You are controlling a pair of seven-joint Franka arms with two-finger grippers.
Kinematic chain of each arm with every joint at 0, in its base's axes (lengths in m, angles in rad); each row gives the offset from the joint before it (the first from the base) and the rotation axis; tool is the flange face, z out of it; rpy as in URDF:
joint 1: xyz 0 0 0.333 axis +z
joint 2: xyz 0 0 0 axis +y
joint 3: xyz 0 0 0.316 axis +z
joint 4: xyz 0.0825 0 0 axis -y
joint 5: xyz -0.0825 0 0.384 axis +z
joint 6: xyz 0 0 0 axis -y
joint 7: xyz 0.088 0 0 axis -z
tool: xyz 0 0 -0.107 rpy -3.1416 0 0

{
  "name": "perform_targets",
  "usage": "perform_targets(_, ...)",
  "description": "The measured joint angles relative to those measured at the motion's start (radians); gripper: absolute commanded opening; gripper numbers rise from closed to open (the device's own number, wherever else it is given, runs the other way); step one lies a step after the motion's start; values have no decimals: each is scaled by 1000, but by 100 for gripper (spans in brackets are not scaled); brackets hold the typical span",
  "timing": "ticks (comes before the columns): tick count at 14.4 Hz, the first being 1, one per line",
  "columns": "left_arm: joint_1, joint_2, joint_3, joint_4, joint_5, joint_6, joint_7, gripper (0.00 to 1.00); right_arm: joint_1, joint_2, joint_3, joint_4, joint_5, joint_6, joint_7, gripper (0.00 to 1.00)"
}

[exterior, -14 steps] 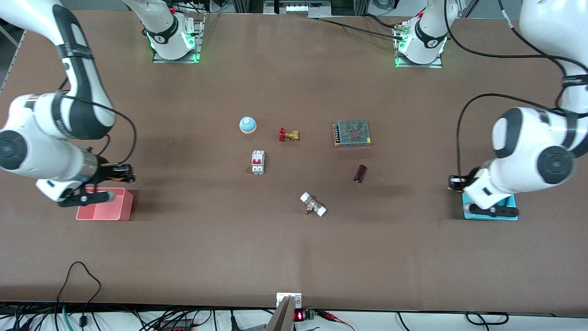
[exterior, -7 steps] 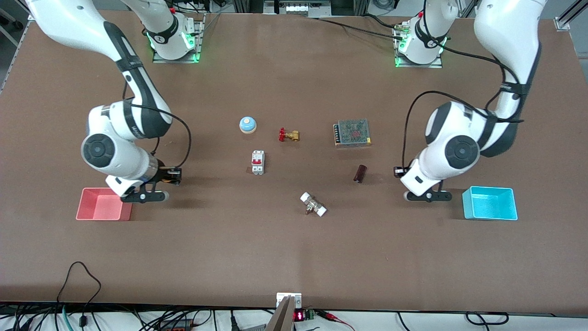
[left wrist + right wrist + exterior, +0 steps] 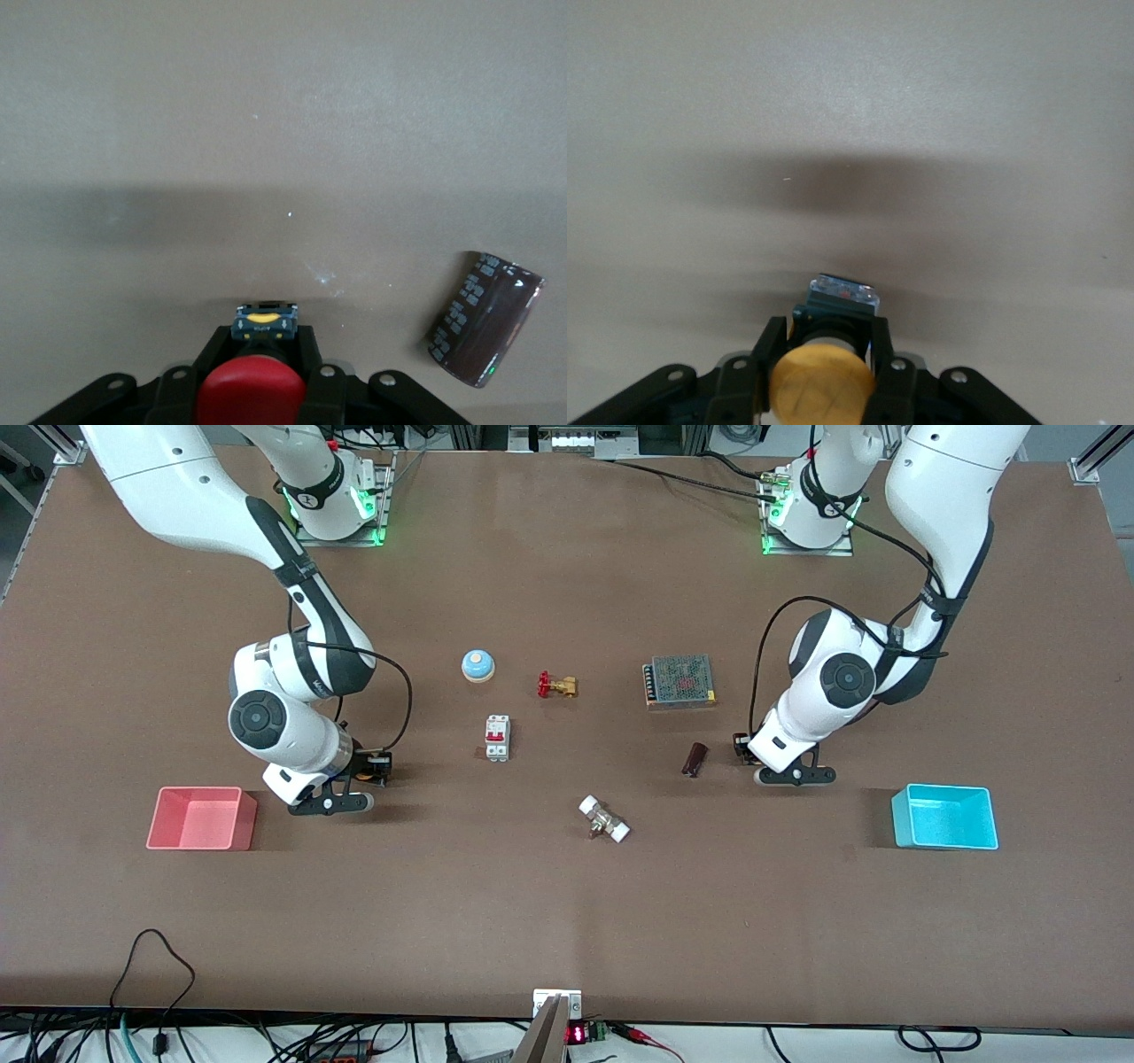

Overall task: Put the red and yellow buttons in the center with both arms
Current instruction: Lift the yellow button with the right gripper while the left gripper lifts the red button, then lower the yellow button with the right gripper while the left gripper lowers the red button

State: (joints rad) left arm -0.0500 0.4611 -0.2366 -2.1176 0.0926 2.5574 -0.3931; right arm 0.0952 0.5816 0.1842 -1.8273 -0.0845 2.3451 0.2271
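My left gripper (image 3: 742,748) is shut on the red button (image 3: 250,394) and holds it low over the brown table, next to a dark cylindrical capacitor (image 3: 695,759). In the left wrist view the red cap sits between the black fingers (image 3: 306,350), and the capacitor (image 3: 485,319) lies close by. My right gripper (image 3: 376,769) is shut on the yellow button (image 3: 822,382), low over the table between the pink tray (image 3: 199,817) and the white circuit breaker (image 3: 497,738). The button's black body with a clear end (image 3: 843,292) sticks out past the fingers.
A cyan tray (image 3: 943,816) stands toward the left arm's end. Around the middle lie a blue-and-white bell (image 3: 477,665), a brass valve with a red handle (image 3: 556,685), a mesh-topped power supply (image 3: 679,680) and a white-ended fitting (image 3: 604,819).
Both arms have swung from over their trays toward the table's middle, each carrying its button. The left gripper now sits beside the capacitor.
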Motion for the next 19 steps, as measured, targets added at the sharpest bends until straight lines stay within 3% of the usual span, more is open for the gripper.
perform_targets(2, 0, -8, 0, -4, 0, 0, -2, 41, 0, 0, 0, 0, 0, 1, 0, 41)
perform_targets(3, 0, -9, 0, -5, 0, 0, -3, 42, 0, 0, 0, 0, 0, 1, 0, 50)
perform_targets(4, 0, -9, 0, -6, 0, 0, -5, 49, 0, 0, 0, 0, 0, 1, 0, 60)
perform_targets(6, 0, -9, 0, -6, 0, 0, -8, 74, 0, 4, 0, 0, 0, 2, 0, 82)
perform_targets(8, 0, -9, 0, -6, 0, 1, -9, 97, 0, 9, 0, 0, 0, 3, 0, 97)
perform_targets(14, 1, -38, 0, -2, 0, 8, -13, 100, -2, 1, -1, 35, 0, -5, 0, 100)
perform_targets(16, 6, -80, 2, 7, 0, -3, -13, 100, -8, -20, -3, 105, 7, -113, 0, 100)
perform_targets(19, 14, -139, 3, 83, 0, -184, 4, 100, -34, -77, -8, 200, 41, -250, -6, 100)
